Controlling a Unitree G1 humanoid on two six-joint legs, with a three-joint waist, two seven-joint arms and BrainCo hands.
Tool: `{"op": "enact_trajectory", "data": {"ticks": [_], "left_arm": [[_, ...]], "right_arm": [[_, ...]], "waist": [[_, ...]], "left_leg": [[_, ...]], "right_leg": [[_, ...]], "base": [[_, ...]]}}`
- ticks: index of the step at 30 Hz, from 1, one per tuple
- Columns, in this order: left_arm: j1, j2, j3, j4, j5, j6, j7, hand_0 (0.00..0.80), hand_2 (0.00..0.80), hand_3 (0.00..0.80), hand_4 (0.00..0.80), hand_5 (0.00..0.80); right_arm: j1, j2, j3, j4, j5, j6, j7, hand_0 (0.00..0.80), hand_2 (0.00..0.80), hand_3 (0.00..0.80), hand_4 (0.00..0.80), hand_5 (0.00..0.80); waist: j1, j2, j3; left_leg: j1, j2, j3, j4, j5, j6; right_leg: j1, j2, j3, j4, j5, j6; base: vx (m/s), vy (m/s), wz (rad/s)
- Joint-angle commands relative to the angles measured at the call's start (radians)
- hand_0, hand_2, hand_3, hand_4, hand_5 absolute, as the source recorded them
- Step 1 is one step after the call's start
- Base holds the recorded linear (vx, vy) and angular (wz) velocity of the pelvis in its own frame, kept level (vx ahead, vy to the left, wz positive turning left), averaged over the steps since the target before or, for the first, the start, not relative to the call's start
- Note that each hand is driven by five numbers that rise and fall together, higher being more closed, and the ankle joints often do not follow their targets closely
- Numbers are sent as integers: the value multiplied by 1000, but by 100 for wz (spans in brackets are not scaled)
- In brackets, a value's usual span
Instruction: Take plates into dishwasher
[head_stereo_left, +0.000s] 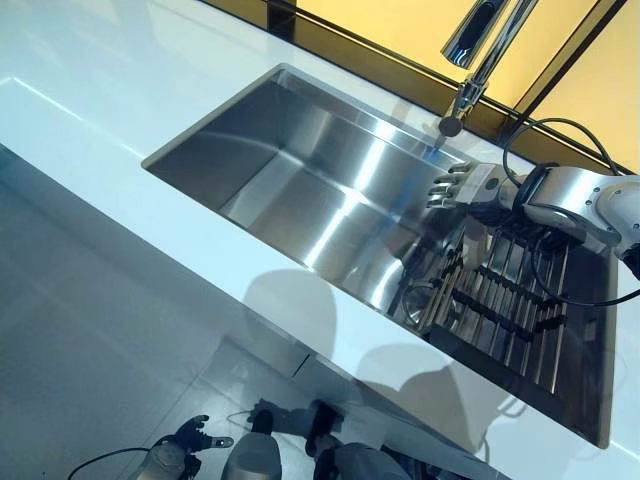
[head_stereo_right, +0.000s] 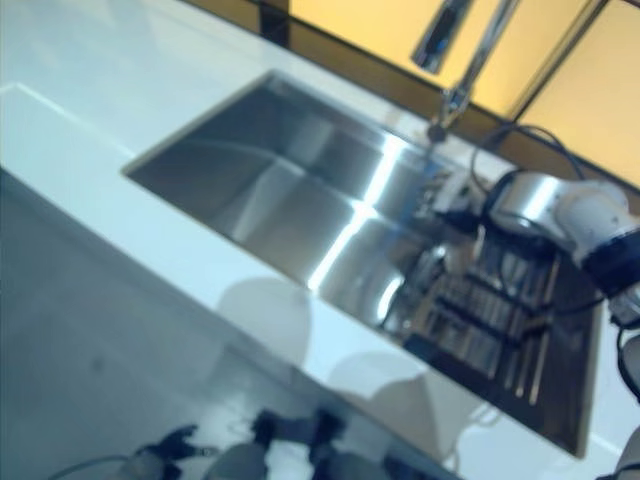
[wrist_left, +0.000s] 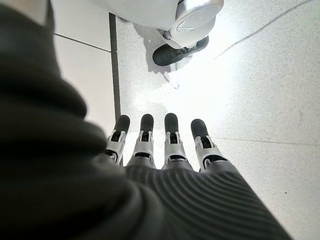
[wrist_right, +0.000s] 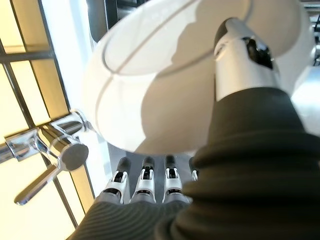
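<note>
1. Hanging low beside the robot, the left hand (wrist_left: 165, 150) points its straight, relaxed fingers at the speckled floor (wrist_left: 260, 90) and holds nothing; it plays no part at this moment, and the room around it is free.
2. Lying ahead of that hand and well above it, the white countertop (head_stereo_left: 90, 130) runs as a long front edge along the steel sink (head_stereo_left: 300, 170), whose left half is a bare basin with nothing standing in it.
3. Reaching over the sink's right half, the right hand (head_stereo_left: 465, 187) is open around a white plate (wrist_right: 165, 75): the wrist view shows its thumb lying over the plate's face and its fingers behind the rim, but the plate is not yet in the grasp.
4. Sitting just below this hand, a dark dish rack (head_stereo_left: 510, 295) fills the sink's right end; whether more plates stand in it cannot be told.
5. Judging by this, the task is at an early stage: no plate is picked up yet, none is loaded, and no dishwasher shows in any view.
6. Standing close above and behind the right hand, the chrome faucet (head_stereo_left: 478, 50) crowds the lift; the open way out seems to be toward the robot, over the counter's front edge.
</note>
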Motion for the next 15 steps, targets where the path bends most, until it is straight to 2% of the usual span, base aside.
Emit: {"op": "enact_trajectory", "data": {"ticks": [1, 15], "left_arm": [[16, 32, -7, -27, 4, -8, 9, 0, 0, 0, 0, 0], [5, 36, -8, -36, -5, -6, 10, 0, 0, 0, 0, 0]], "right_arm": [[-16, -50, 25, 17, -11, 49, 8, 0, 0, 0, 0, 0], [-29, -42, 36, 36, -31, 61, 37, 0, 0, 0, 0, 0]], "waist": [[14, -17, -9], [14, -16, 7]], "left_leg": [[-111, 8, 74, 101, -74, 36], [-125, 6, 70, 103, -70, 38]], "right_leg": [[65, 27, 18, 57, -188, 15], [51, 27, 19, 62, -186, 13]], "base": [[0, 0, 0], [0, 0, 0]]}}
